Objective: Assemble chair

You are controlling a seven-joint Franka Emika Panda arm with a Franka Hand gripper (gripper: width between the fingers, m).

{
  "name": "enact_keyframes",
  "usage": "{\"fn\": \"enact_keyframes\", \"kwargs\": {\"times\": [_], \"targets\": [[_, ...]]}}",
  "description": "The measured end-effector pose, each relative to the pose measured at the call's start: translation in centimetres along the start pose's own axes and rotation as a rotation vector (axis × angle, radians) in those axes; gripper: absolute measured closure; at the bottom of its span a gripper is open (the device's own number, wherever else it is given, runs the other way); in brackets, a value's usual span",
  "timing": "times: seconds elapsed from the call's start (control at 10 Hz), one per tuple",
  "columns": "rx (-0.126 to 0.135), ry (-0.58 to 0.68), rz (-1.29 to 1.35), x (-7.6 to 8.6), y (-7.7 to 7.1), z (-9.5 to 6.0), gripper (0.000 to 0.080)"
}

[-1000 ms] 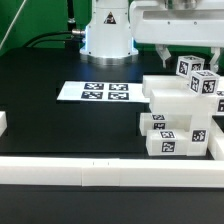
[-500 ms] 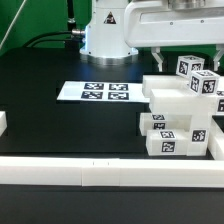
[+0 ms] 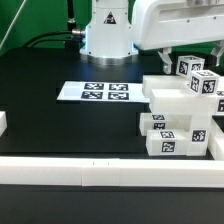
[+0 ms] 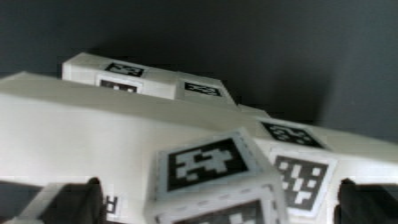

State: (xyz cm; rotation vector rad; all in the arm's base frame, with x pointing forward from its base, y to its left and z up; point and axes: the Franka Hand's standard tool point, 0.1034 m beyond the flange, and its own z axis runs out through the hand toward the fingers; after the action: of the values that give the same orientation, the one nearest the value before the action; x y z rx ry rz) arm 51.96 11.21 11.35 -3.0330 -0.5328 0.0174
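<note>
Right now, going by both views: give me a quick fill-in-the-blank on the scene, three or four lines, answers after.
1. The gripper hangs above the chair with its jaws ____.
2. The marker board lies flat on the ____ table.
3. In the exterior view, the chair sits on the view's ____ side.
4. The gripper holds ____.

Missing words: open; black; right; nothing
</note>
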Motion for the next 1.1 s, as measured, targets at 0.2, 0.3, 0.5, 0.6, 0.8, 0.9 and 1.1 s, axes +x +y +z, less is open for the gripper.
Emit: {"fn": "enact_keyframes", "kwargs": {"times": [0.2, 0.3, 0.5, 0.6, 0.8, 0.9, 1.1], "targets": [[0.0, -0.002, -0.055, -0.1, 0.3, 0.13, 0.0263], [0.0, -0.003, -0.054, -0.11, 0.3, 0.15, 0.0402], [0.001, -0.003, -0.031, -0.12, 0.31, 0.15, 0.0535], [0.001, -0.003, -0.031, -0.12, 0.32, 0.16, 0.0533], [0.007, 0.0, 0.119, -0.11, 0.25, 0.18, 0.0533], [0.008, 0.011, 0.262, -0.1, 0.24, 0.2, 0.0533], [0.013, 0.03, 0.52, -0.09, -0.18, 0.26, 0.0533]]}}
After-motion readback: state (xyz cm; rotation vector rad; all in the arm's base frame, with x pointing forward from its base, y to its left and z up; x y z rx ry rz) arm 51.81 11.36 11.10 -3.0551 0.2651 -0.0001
